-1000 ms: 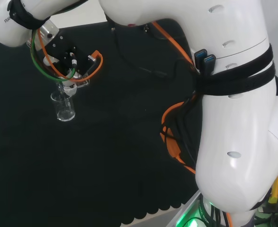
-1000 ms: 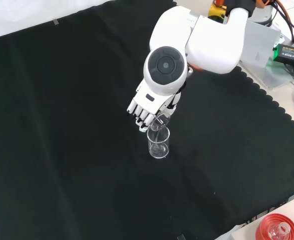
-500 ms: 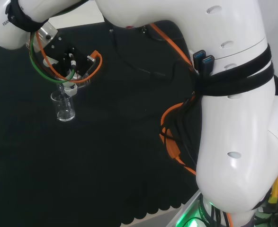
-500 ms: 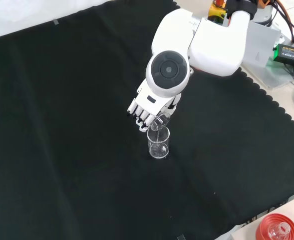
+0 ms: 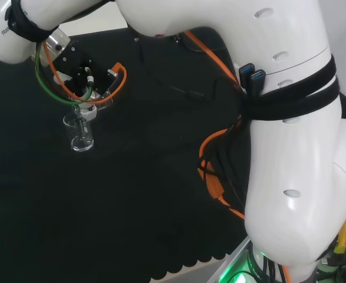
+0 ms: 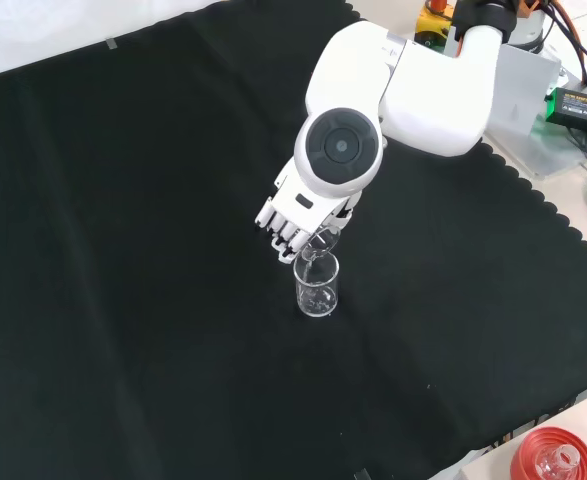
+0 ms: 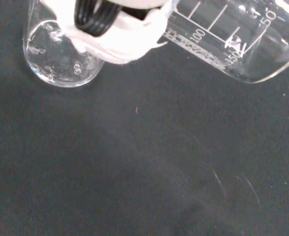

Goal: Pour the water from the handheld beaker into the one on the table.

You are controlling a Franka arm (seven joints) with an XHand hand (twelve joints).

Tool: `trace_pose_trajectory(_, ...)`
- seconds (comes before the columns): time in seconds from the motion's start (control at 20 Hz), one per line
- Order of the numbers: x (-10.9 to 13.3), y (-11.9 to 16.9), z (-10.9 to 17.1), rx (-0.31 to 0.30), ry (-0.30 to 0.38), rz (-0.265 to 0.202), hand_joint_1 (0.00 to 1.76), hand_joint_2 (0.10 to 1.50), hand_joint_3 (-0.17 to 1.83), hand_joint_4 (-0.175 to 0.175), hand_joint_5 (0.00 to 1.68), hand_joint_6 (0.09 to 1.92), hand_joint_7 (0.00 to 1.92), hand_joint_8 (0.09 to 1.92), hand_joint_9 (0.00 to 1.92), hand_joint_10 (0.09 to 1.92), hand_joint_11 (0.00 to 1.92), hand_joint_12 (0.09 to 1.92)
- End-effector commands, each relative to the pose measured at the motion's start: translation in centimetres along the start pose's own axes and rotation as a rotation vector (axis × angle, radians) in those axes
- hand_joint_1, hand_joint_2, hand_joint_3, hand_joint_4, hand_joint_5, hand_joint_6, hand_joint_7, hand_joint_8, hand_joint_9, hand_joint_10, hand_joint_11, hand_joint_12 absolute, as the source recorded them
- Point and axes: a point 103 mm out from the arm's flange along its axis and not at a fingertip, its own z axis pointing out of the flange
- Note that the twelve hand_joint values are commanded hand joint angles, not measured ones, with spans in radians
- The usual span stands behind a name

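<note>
Robot hand (image 6: 295, 213) — centre of the front view, just below the arm's round grey cap; fingers curled round a small clear beaker (image 6: 319, 242), which is tipped with its mouth toward the lower right. Clamped on it so that the glass turns with the wrist and cannot slide out as it leans

Held beaker — lip directly above the rim of the second beaker (image 6: 316, 286), which stands upright on the surface (image 6: 123, 250) just below the hand. The two look very close, possibly touching; the glass is too clear to tell. Placed lip over mouth so that water falls inside and not onto the cloth

Wrist view — held beaker (image 7: 233, 39) lies steeply tilted, printed scale showing, wall near the lip looks dry; no stream can be made out. Standing beaker (image 7: 60, 59) seen from above, droplets or bubbles at its bottom, part covered by a white piece of the robot hand (image 7: 119, 34)

Head view — upper left of the frame: robot hand (image 5: 81, 76) with orange and green cables looped round it, standing beaker (image 5: 79, 132) right beneath

Stage, by judgement — pour under way or nearly done; how much water sits in either glass cannot be told

Red ribbed stand (image 6: 553, 458) — lower right corner of the front view, off the cloth, well apart, no part in this task
</note>
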Motion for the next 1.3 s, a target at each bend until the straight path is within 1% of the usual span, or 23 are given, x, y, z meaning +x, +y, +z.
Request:
trace_pose_trajectory(0.05,0.09,-0.04,-0.02,0.003,-0.006,-0.001,1.28,1.05,-0.17,0.005,1.21,0.65,1.56,0.09,1.07,0.62,0.63,1.14)
trace_pose_trajectory(0.8,0.25,-0.26,-0.61,0.001,-0.032,0.004,1.28,1.05,-0.17,0.006,1.21,0.65,1.56,0.09,1.07,0.62,0.63,1.13)
trace_pose_trajectory(1.3,0.24,-0.33,-0.62,0.003,-0.031,0.003,1.28,1.05,-0.17,0.006,1.21,0.65,1.56,0.09,1.07,0.62,0.63,1.13)
